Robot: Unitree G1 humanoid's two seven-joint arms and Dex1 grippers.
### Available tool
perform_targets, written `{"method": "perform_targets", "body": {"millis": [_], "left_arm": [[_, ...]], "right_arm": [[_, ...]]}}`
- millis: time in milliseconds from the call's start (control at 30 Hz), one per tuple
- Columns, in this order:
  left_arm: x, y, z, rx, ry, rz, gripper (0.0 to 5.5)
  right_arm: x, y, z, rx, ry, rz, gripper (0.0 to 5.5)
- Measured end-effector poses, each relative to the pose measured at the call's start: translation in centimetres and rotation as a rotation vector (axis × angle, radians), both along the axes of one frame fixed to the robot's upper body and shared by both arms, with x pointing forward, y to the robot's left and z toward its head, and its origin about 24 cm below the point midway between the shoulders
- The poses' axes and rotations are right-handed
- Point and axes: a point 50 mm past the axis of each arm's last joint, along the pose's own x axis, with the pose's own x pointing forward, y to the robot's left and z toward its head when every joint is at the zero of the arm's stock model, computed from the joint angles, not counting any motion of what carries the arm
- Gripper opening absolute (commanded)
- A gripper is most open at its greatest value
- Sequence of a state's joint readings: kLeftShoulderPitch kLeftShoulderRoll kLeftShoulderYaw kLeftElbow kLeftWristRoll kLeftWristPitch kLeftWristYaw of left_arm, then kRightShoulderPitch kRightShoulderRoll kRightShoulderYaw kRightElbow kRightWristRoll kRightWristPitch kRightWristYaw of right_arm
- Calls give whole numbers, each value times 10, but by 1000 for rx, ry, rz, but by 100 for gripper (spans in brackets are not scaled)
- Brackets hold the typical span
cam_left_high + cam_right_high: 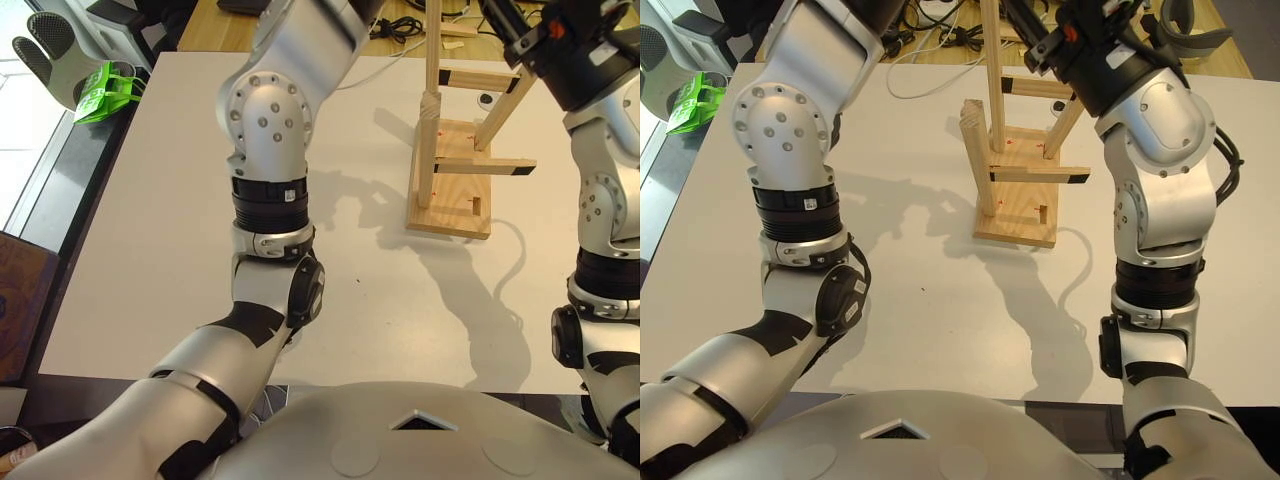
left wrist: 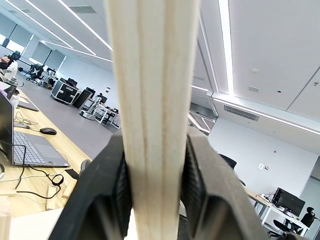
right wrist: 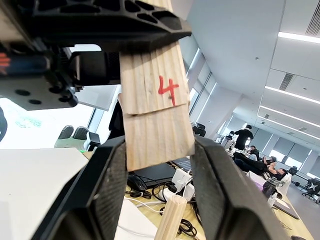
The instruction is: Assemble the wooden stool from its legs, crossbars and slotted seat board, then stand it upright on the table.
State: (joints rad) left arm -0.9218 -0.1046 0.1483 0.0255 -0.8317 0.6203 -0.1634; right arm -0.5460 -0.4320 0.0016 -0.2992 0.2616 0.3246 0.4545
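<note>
The slotted seat board (image 1: 447,212) lies flat on the white table (image 1: 180,200), with legs standing up from it. Two crossbars (image 1: 488,166) (image 1: 480,78) with black-marked ends run out from them. A tall leg (image 1: 432,60) rises past the top of the view, and my left gripper (image 2: 157,192) is shut on a loose leg, both pads (image 2: 122,192) pressed to the wood. My right gripper (image 3: 157,165) is at one end of the same loose leg (image 1: 495,120), which carries a red 4 (image 3: 168,89). A shorter leg with a rounded top (image 1: 975,160) stands at the board's near-left corner.
A green bag (image 1: 105,88) sits off the table's far left corner. Cables (image 1: 400,28) lie on the wooden desk behind. A white cable (image 1: 520,250) curves over the table to the left of the board, and a small dark ring (image 1: 485,99) lies behind it.
</note>
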Motion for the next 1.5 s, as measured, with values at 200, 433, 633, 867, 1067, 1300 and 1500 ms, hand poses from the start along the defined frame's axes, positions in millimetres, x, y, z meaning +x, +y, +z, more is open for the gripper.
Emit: {"method": "perform_targets", "body": {"millis": [200, 433, 633, 867, 1067, 1300, 1500], "left_arm": [[13, 17, 4, 8, 12, 58, 101], [30, 75, 42, 301, -274, -14, 101], [36, 93, 32, 731, -396, -333, 101], [29, 91, 35, 932, -530, -527, 101], [25, 89, 33, 959, -551, -591, 101], [17, 78, 37, 949, -586, -647, 101], [16, 78, 32, 938, -570, -663, 101]], "right_arm": [[-2, -10, -4, -63, 165, 125, 355], [-12, -48, 81, 76, 329, 461, 442], [-17, -38, 119, 148, 401, 719, 442], [-13, -18, 129, 133, 400, 815, 442], [-8, -4, 122, 89, 416, 847, 442], [-2, 9, 116, 64, 416, 864, 423], [3, 14, 113, 87, 410, 858, 314]]}}
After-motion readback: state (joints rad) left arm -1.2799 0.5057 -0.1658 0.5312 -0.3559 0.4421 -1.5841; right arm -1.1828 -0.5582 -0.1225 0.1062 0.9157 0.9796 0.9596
